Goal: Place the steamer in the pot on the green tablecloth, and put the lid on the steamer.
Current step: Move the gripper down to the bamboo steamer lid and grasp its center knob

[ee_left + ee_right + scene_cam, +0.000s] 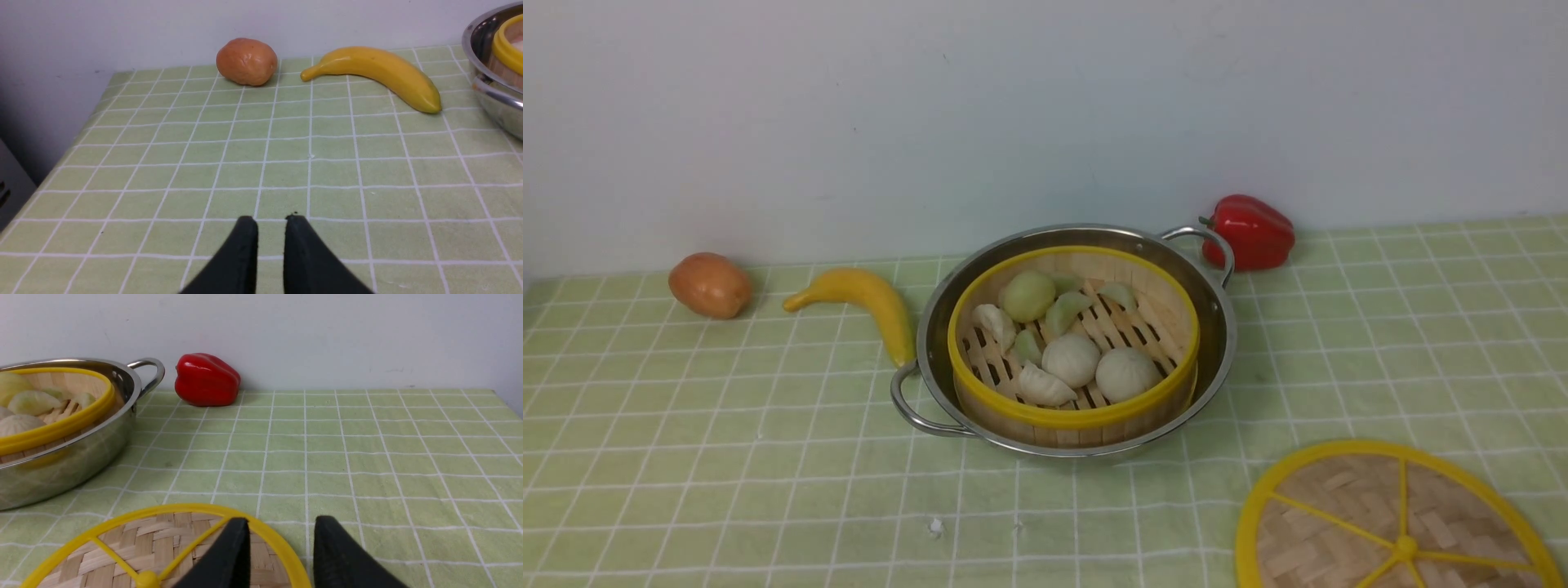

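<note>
The steamer, a yellow-rimmed bamboo basket of toy dumplings and buns, sits inside the shiny steel pot on the green tablecloth. The lid, a flat woven disc with yellow spokes, lies on the cloth at the front right. Neither gripper shows in the front view. In the right wrist view my right gripper is open. One finger is over the lid, the other over bare cloth, and the yellow rim runs between them. My left gripper hangs over bare cloth, narrowly open and holding nothing.
A red bell pepper lies behind the pot's right handle by the wall. A banana lies by the pot's left side, with a brown potato further left. The table's left edge shows in the left wrist view.
</note>
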You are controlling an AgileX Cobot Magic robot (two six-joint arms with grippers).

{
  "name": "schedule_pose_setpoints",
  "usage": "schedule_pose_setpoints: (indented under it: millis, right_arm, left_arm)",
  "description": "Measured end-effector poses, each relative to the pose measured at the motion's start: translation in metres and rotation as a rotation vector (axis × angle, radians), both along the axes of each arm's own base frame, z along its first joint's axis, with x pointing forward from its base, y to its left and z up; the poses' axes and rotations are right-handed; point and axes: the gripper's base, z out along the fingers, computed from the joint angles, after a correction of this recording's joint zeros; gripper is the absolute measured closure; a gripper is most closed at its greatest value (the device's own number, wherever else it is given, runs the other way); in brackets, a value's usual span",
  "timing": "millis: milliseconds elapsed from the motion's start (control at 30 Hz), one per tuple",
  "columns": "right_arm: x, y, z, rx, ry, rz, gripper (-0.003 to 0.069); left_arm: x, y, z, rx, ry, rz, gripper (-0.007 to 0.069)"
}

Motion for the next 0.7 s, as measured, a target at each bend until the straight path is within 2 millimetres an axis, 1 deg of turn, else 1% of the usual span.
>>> schedule_pose_setpoints:
  millis: [67,133,167,200,233,267,300,400,500,533,600,633,667,700]
  right_arm:
    - [0.000,0.000,0.000,0.002,0.000,0.000,0.0416]
    - [0.000,0.001,0.001,0.046,-0.004,-0.003,0.0416]
    - [0.000,0.002,0.003,0.124,-0.022,-0.003,0.0416]
    - [0.000,0.002,0.003,0.133,-0.026,-0.002,0.0416]
    - [0.001,0.003,0.006,0.176,-0.061,0.002,0.0416]
    - [0.001,0.003,0.014,0.211,-0.100,0.008,0.0416]
    - [0.001,0.003,0.014,0.211,-0.103,0.008,0.0416]
    - [-0.005,0.003,0.049,0.247,-0.212,0.022,0.0416]
    - [-0.013,0.003,0.085,0.262,-0.247,0.033,0.0416]
    - [-0.015,0.004,0.098,0.253,-0.199,0.044,0.0416]
    - [-0.017,0.006,0.113,0.238,-0.139,0.070,0.0416]
    - [-0.017,0.006,0.115,0.233,-0.128,0.073,0.0416]
    - [-0.017,0.010,0.126,0.204,-0.032,0.116,0.0416]
    - [-0.017,0.013,0.130,0.196,0.013,0.142,0.0416]
  left_arm:
    - [0.000,0.000,0.000,0.001,-0.001,0.000,0.0527]
    - [0.000,0.000,0.000,0.001,-0.001,0.000,0.0520]
    - [0.000,0.000,0.000,0.001,-0.001,0.000,0.0518]
    - [0.000,0.000,0.000,0.001,-0.001,0.000,0.0518]
    - [0.000,0.000,0.000,0.001,-0.001,0.000,0.0518]
    - [0.000,0.000,0.000,0.001,-0.001,0.000,0.0518]
    - [0.000,0.000,0.000,0.001,-0.001,0.000,0.0517]
    - [0.000,0.000,0.000,0.001,-0.001,0.000,0.0508]
    - [0.000,0.000,0.000,0.001,-0.001,0.000,0.0508]
    - [0.000,0.000,0.000,0.001,-0.001,0.000,0.0507]
    - [0.000,0.000,0.000,0.001,-0.001,0.000,0.0501]
    - [0.000,0.000,0.000,0.001,-0.001,0.000,0.0499]
    - [0.000,0.000,0.000,0.001,-0.001,0.000,0.0496]
    - [0.000,0.000,0.000,0.001,-0.001,0.000,0.0496]
